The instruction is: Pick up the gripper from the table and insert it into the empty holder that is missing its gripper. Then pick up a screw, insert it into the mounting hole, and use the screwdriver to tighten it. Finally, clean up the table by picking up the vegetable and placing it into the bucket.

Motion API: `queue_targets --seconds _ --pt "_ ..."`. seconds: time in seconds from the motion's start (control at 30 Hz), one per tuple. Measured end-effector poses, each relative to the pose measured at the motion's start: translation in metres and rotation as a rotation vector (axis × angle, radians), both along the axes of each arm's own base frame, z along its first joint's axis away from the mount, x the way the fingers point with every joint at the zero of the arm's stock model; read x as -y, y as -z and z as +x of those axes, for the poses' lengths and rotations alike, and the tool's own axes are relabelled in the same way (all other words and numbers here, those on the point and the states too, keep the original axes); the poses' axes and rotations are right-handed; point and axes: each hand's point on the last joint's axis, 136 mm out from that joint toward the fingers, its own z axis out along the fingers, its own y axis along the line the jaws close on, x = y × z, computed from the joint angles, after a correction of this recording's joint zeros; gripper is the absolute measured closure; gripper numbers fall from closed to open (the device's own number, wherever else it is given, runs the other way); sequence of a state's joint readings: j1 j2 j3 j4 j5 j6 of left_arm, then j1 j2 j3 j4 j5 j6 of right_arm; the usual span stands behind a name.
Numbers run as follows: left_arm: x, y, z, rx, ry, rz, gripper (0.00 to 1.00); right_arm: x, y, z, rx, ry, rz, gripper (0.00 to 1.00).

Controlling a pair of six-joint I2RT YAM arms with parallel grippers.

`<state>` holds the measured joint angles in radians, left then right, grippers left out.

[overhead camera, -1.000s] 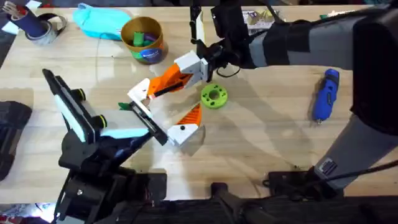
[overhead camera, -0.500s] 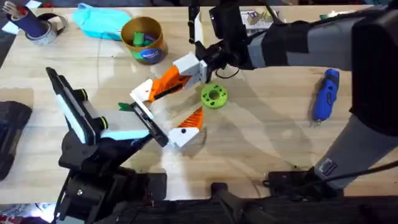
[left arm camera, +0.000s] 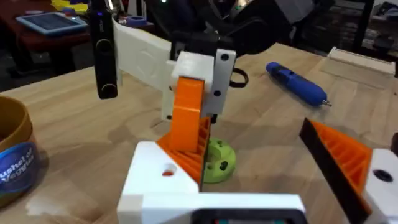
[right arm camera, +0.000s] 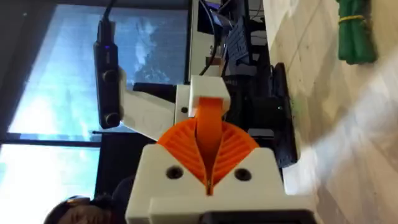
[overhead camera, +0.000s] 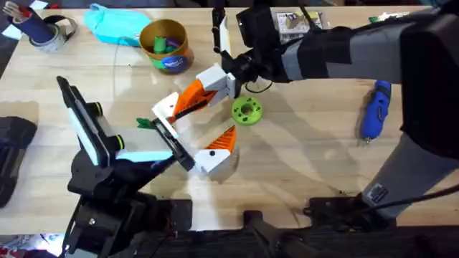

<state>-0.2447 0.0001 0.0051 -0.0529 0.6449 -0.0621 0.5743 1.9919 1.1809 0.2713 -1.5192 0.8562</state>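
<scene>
Step in hand: seating the gripper (overhead camera: 202, 92) into the holder (overhead camera: 166, 107). Right tool (overhead camera: 231, 74) is clamped on the orange gripper itself, holding it off the table (overhead camera: 308, 158) with its base end at the holder at the far end of the black jaw bar (overhead camera: 176, 147). In the left wrist view the orange piece's base end meets the white holder; can't tell how deep it's in. The bar and the holder are part of the left tool itself, but I cannot tell its finger state.

To do it well: line the finger's long axis with the holder slot, push straight along it, don't twist, keep the left tool still. Twin mount with orange finger (overhead camera: 215, 147) is just beside, avoid bumping it.

Green round part (overhead camera: 247, 111) lies near the right tool. Screwdriver (overhead camera: 374, 110) well apart on the right, untouched. Bucket (overhead camera: 164, 45) at the far side.
</scene>
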Motion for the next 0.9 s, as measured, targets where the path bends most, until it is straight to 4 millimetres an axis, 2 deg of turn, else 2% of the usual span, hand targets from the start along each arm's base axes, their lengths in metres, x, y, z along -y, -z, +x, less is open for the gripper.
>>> queue_targets --seconds 0.4,0.53,0.77,0.9 --pt "0.0003 -0.0001 -0.0004 0.002 0.003 0.001 0.006 -0.0005 -0.0013 0.0007 0.014 0.000 0.010 0.993" --pt "0.0007 -0.0001 -0.0008 0.003 0.006 0.002 0.006 -0.0006 -0.0008 0.0009 0.015 -0.001 0.011 0.939" --pt "0.0008 -0.0001 -0.0010 0.003 0.007 0.001 0.006 -0.0005 -0.0012 0.0007 0.017 -0.003 0.014 0.935" --pt "0.0011 -0.0001 -0.0014 0.003 0.010 0.001 0.006 -0.0006 -0.0012 0.0006 0.015 -0.004 0.013 0.896"
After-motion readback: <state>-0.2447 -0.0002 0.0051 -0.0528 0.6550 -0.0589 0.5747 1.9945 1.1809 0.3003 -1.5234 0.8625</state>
